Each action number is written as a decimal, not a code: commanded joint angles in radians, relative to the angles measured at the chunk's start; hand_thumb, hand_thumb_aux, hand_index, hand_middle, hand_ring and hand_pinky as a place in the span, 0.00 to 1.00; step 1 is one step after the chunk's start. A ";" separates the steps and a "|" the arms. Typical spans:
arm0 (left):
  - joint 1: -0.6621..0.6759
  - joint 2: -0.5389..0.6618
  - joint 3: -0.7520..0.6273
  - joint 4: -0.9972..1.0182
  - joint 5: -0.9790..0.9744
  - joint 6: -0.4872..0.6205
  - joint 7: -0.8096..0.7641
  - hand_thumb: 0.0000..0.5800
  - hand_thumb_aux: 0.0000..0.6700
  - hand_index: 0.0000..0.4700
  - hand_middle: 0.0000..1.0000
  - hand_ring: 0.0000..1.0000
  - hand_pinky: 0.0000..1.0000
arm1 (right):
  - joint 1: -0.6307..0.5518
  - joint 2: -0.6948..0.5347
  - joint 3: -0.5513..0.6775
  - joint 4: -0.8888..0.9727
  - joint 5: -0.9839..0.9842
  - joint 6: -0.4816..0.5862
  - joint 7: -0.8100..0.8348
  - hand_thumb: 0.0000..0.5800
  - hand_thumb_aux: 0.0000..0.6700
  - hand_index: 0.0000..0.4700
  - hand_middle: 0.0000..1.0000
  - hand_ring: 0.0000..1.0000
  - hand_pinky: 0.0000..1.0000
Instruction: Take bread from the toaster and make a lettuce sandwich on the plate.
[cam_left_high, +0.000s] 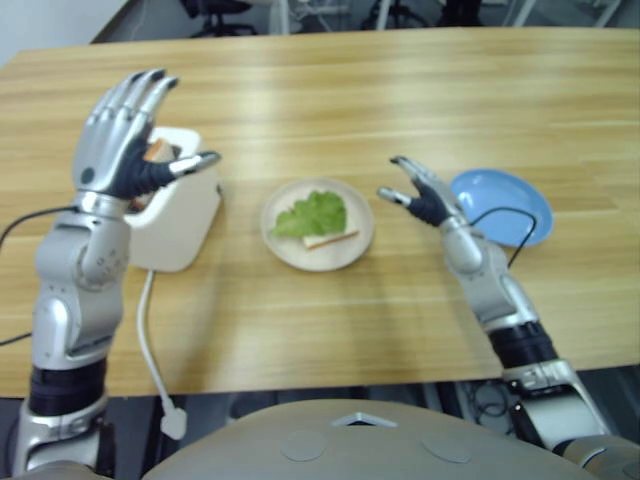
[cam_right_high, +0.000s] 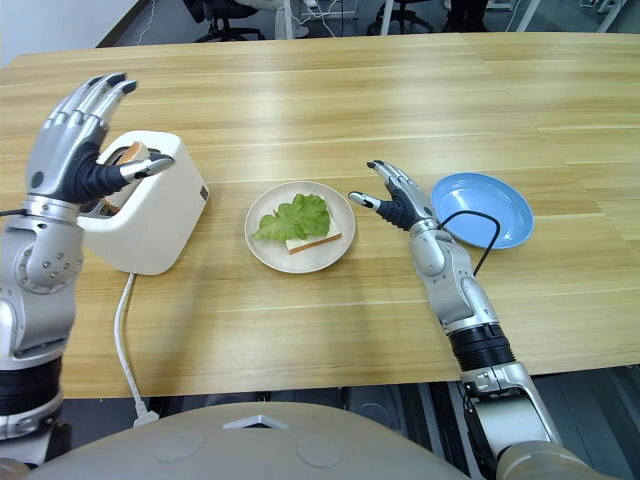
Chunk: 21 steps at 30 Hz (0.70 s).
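**Two empty hands, one slice still in the toaster**

Both hands hold nothing. The left hand (cam_right_high: 72, 140) is raised at the left of the frame, palm turned away from the camera, its fingers stretched upward and its thumb reaching across the top of the toaster (cam_right_high: 152, 215). In the left eye view this hand covers much of the toaster's top. Just behind the thumb, a slice of bread (cam_right_high: 130, 153) sticks up from the slot. A white power cord (cam_right_high: 122, 335) runs from the toaster down to the near table edge.

The right hand (cam_right_high: 395, 202) hovers right of centre with its fingers spread loosely. It sits between the cream plate (cam_right_high: 300, 269) on its left and a blue plate (cam_right_high: 500, 200) on its right. A black cable (cam_right_high: 466, 212) loops from the wrist across the blue plate.

On the cream plate, in the middle of the wooden table (cam_right_high: 400, 90), a lettuce leaf (cam_right_high: 293, 217) lies over another bread slice (cam_right_high: 318, 242), whose corner peeks out below.
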 joint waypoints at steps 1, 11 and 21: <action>0.013 0.047 -0.002 0.147 0.059 0.079 -0.029 0.00 0.00 0.00 0.00 0.00 0.00 | 0.008 -0.010 -0.028 0.019 0.020 -0.009 -0.010 0.00 0.00 0.00 0.00 0.00 0.00; -0.021 0.055 -0.077 0.322 0.049 0.177 -0.055 0.00 0.00 0.00 0.00 0.00 0.00 | 0.010 -0.022 -0.049 0.026 0.029 -0.012 -0.026 0.00 0.00 0.00 0.00 0.00 0.00; -0.009 0.056 -0.137 0.362 0.016 0.196 -0.058 0.30 0.16 0.16 0.00 0.00 0.00 | 0.019 -0.024 -0.052 0.032 0.026 -0.010 -0.033 0.00 0.00 0.00 0.00 0.00 0.00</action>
